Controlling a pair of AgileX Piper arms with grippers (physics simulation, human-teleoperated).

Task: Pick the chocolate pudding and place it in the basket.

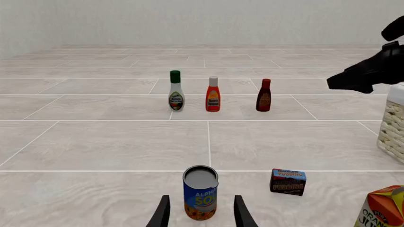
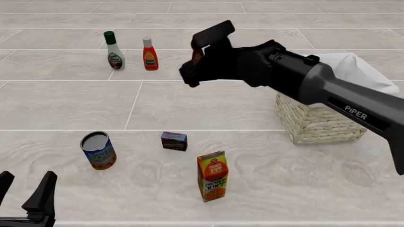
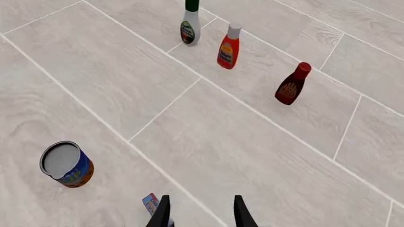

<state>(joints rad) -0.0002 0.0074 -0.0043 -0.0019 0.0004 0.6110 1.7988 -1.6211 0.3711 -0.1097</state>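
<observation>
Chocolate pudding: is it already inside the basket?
No, the chocolate pudding stands on the floor, apart from the basket.

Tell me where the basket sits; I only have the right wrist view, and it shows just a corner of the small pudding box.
Observer: The large square pale wicker basket with white cloth lining stands off to the right of the small dark brown chocolate pudding box in the front view, well apart from it.
Operator: Report anything else near the box.
Observer: A tall orange juice carton stands upright nearer the arms than the box, not touching it.
Operator: Give me the left gripper.
Observer: The left gripper is open, low at the near left, with the round blue-and-orange can just ahead of it.
</observation>
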